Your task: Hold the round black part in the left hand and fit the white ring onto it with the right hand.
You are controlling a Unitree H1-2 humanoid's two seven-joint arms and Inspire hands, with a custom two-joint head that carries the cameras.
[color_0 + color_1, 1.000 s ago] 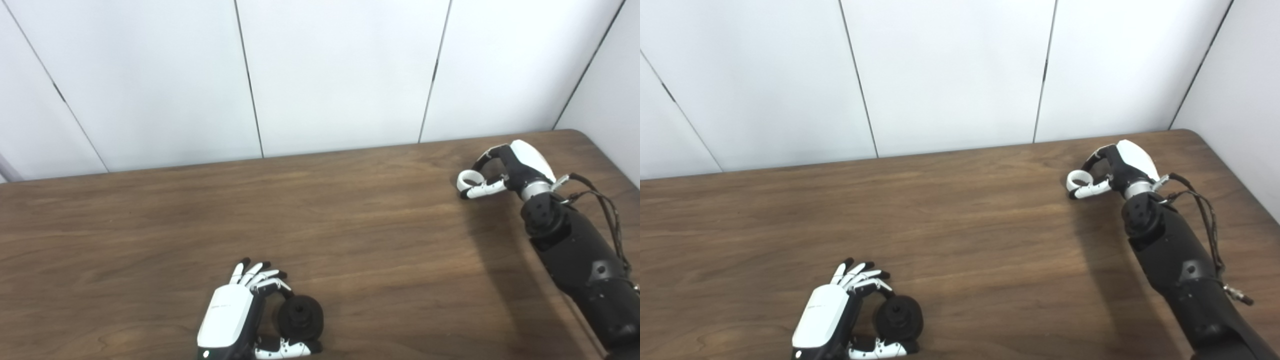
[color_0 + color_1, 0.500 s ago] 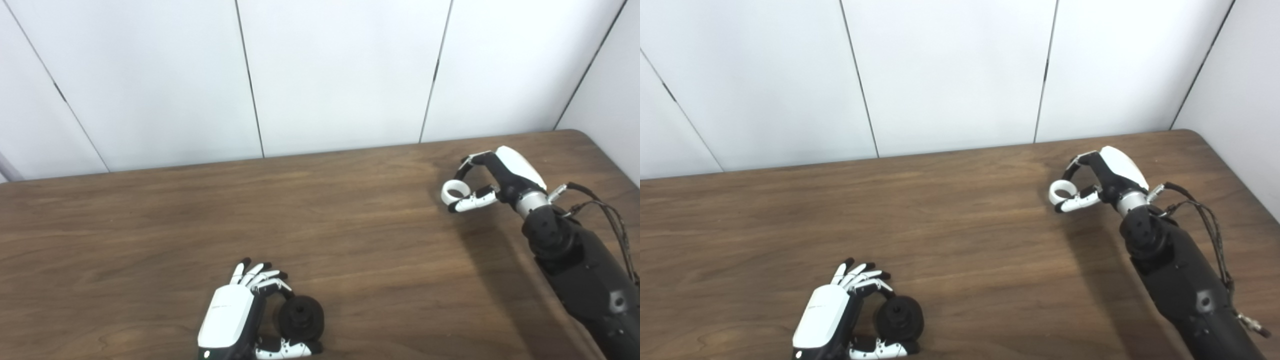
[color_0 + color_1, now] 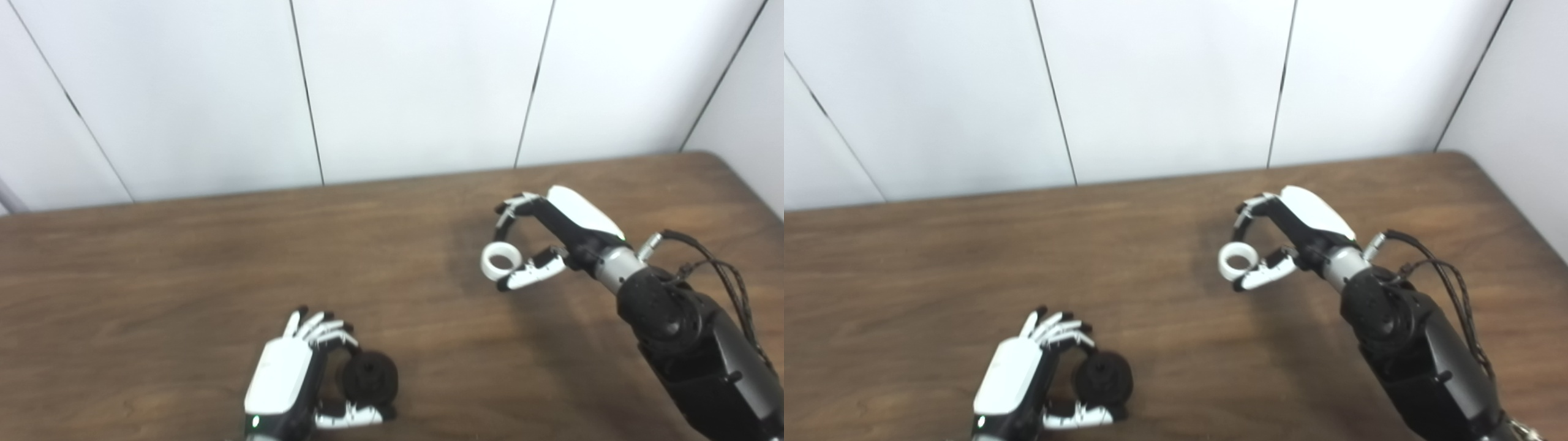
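The round black part (image 3: 369, 380) sits near the table's front edge, held between the fingers and thumb of my left hand (image 3: 294, 376). Its face with a centre hole points up and to the right. My right hand (image 3: 551, 236) hovers above the table right of centre, shut on the white ring (image 3: 501, 261), which it pinches between thumb and fingers. The ring (image 3: 1237, 261) is held tilted, its hole facing the camera, well to the upper right of the black part.
The brown wooden table (image 3: 153, 275) ends at a white panelled wall (image 3: 398, 92) behind. Its rounded far right corner (image 3: 713, 158) meets a side wall. Loose black cables (image 3: 729, 275) hang off my right forearm.
My right hand has carried the white ring left and toward me, away from the far right corner. The left hand and black part have stayed put. The camera has tilted slightly.
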